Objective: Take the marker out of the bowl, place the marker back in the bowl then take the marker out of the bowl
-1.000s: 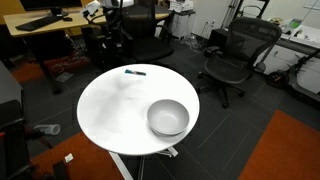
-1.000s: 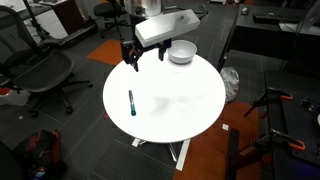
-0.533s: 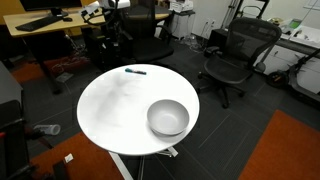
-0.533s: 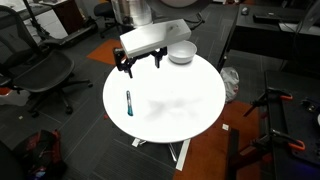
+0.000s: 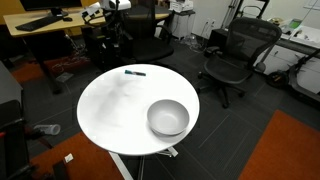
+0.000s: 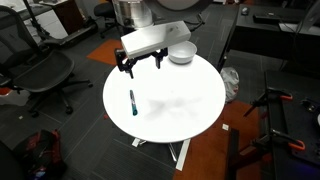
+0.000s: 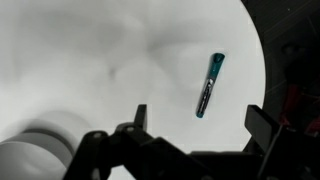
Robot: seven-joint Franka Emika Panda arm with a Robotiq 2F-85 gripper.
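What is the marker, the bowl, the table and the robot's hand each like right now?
table: standing upright.
bowl: upright on the table, empty.
marker: lying flat on the table, outside the bowl, not held.
gripper: open, holding nothing, above the table.

The pale grey robot arm (image 6: 132, 12) reaches down from above, its wrist tilted sideways. The black two-fingered gripper (image 6: 143, 70) hangs in the air pointing downward. Its jaws stand wide apart with nothing between them, both dark fingers (image 7: 262, 125) showing in the wrist view.
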